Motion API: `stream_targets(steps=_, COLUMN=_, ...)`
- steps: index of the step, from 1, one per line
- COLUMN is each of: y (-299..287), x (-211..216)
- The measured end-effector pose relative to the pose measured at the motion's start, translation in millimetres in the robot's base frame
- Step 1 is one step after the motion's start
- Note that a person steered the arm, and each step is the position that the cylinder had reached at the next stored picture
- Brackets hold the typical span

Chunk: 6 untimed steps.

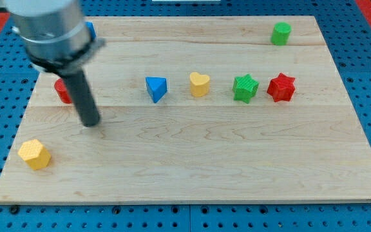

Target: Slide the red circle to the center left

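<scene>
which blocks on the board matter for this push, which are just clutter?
In play:
red circle, at the view's left, partly hidden behind the rod
my tip, just below and to the right of it

Lying about:
blue triangle
yellow heart
green star
red star
green block, top right
yellow block, bottom left
blue block, mostly hidden behind the arm

Bright, even light falls from overhead on the pale wooden worktop, with no glare. The small coloured blocks cast only faint, short shadows. The grey cylindrical arm housing at the view's top left is blurred and out of focus; the blocks look fairly sharp.
</scene>
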<state>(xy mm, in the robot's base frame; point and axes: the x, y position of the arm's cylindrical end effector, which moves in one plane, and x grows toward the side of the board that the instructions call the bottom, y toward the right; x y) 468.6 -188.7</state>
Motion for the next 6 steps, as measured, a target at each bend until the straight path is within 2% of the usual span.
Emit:
stream_targets(steps=1, y=-30.2, x=-27.4)
stream_targets(steps=2, y=-11.6, x=-58.6)
stream_targets(steps=4, y=44.0, x=-77.1)
stream_targets(steps=5, y=-8.2, x=-93.8)
stream_targets(steps=6, y=-26.2, x=-106.2)
